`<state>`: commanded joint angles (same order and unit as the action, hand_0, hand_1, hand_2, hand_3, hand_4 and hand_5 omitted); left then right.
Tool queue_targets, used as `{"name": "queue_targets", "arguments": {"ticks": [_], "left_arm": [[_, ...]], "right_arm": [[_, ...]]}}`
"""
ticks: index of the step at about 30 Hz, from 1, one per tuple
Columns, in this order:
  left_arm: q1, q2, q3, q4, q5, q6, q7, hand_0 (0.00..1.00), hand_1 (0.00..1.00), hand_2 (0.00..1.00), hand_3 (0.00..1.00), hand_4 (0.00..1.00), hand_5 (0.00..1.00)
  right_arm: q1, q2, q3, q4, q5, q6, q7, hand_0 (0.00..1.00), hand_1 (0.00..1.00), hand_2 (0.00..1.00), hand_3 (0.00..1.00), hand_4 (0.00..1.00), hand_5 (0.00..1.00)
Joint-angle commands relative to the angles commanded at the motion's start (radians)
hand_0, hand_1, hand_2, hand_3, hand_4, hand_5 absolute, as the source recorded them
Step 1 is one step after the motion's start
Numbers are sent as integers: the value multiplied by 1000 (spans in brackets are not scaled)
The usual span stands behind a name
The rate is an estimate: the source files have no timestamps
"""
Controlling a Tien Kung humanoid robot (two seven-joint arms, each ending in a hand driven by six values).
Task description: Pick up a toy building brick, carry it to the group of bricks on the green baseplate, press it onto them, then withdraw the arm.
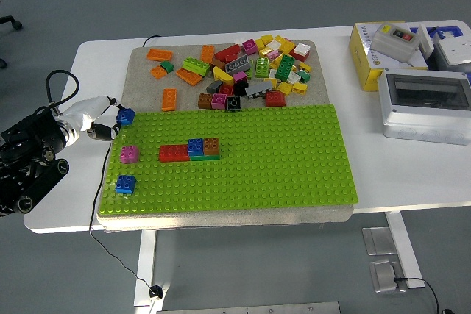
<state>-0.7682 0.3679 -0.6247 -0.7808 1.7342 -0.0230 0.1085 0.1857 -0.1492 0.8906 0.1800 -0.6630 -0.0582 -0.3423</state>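
Here, left hand [103,117] pinching blue brick [126,116]

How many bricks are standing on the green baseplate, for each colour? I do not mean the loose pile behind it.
pink brick: 1
blue: 2, the lone blue brick and the stacked blue brick
red brick: 1
brown brick: 1
green brick: 1
Total: 6
Not counted: the held blue brick in the left hand.
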Motion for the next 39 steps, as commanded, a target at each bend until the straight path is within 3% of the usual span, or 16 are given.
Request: {"name": "queue_targets", "arguments": {"ticks": [6,9,15,19,24,33,39], "left_arm": [[24,66,-24,-126,105,-88,114,998,936,917,596,507,114],[39,104,-36,-217,90,-146,184,998,944,926,586,516,128],[62,122,-74,-372,54,-215,288,998,943,928,592,540,145],[79,107,-95,-464,15,-242,326,998,943,928,592,540,145],[108,60,-141,-554,10,-255,348,998,944,925,588,541,145],[124,-10,-134,-531,6,-259,355,998,949,930,588,551,155],[129,-21,-133,-526,2,-258,352,998,952,931,591,561,168]], "right_arm": [[-4,-7,-1,0,13,-1,5,707,645,626,799,636,998],[-6,-10,8,0,9,-2,5,707,645,625,799,636,998],[-11,-12,28,0,-10,0,1,707,645,615,798,636,998],[-13,-12,41,0,-23,0,-1,707,645,615,798,636,998],[-14,-11,47,0,-29,1,-2,707,645,615,798,636,998],[-15,-9,45,0,-27,1,0,707,645,615,797,636,998],[-16,-8,44,0,-26,1,1,707,645,611,796,637,998]]}}
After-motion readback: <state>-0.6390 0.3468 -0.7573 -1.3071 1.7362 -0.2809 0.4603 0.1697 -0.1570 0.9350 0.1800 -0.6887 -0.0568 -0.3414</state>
